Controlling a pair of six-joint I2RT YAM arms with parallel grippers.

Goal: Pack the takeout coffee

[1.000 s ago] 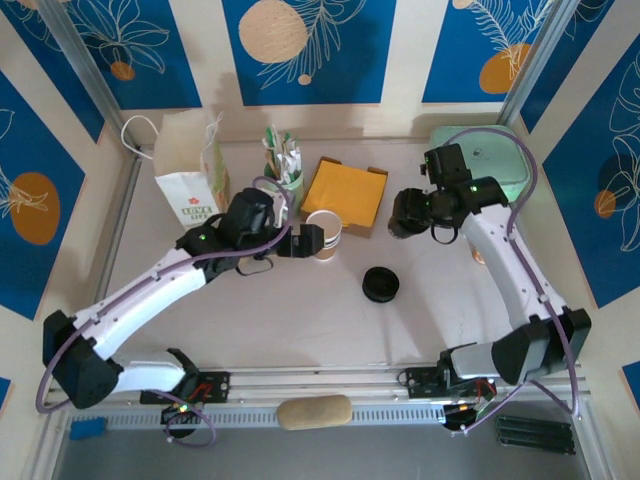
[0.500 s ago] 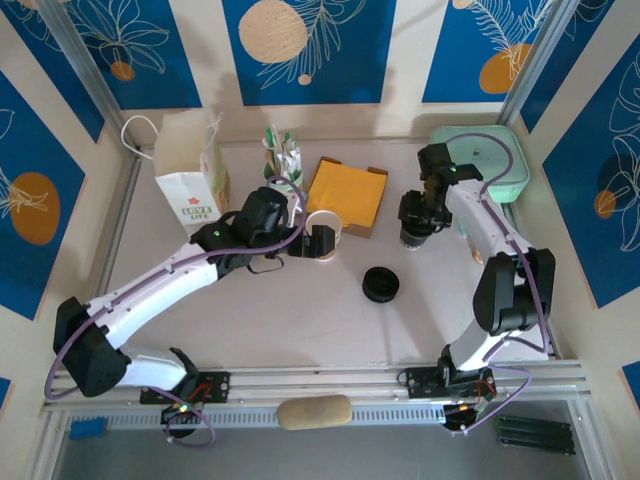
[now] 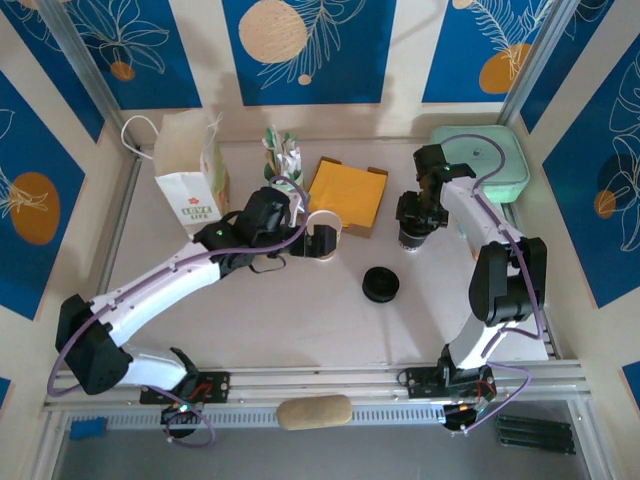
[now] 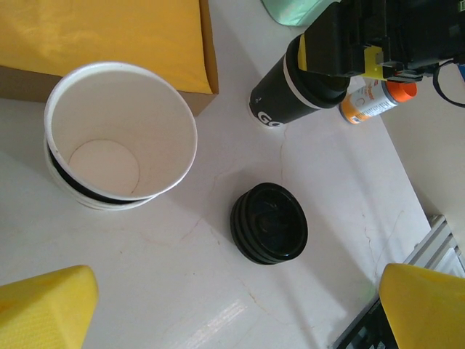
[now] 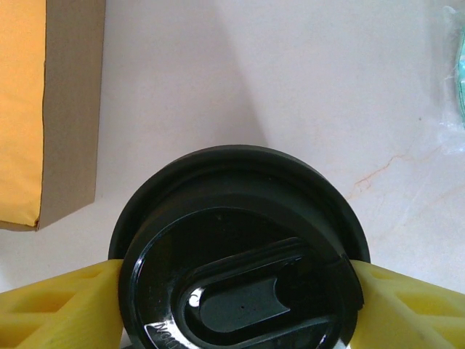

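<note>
The takeout coffee cup (image 3: 323,228) stands lidless on the table in front of the kraft box; its white inside (image 4: 120,134) faces up, with dark bands under the rim. A black round lid (image 3: 381,284) lies to its right (image 4: 269,222). My left gripper (image 3: 312,244) is open just short of the cup, yellow fingertips (image 4: 43,309) wide apart, nothing between them (image 4: 232,313). My right gripper (image 3: 414,222) is shut on a black lidded tumbler (image 4: 289,98); its yellow pads (image 5: 54,305) press both sides of the tumbler's top (image 5: 240,269).
A white paper bag (image 3: 188,185) stands at the back left, a mint-green cup of utensils (image 3: 285,165) beside it. The kraft box with a yellow sheet (image 3: 345,195) sits mid-back. A mint-green container (image 3: 490,165) is back right, an orange-capped bottle (image 4: 374,102) near the tumbler.
My left gripper has crept right, closer to the cup. The right arm has folded its elbow inward and shifted the tumbler slightly nearer, still gripped.
</note>
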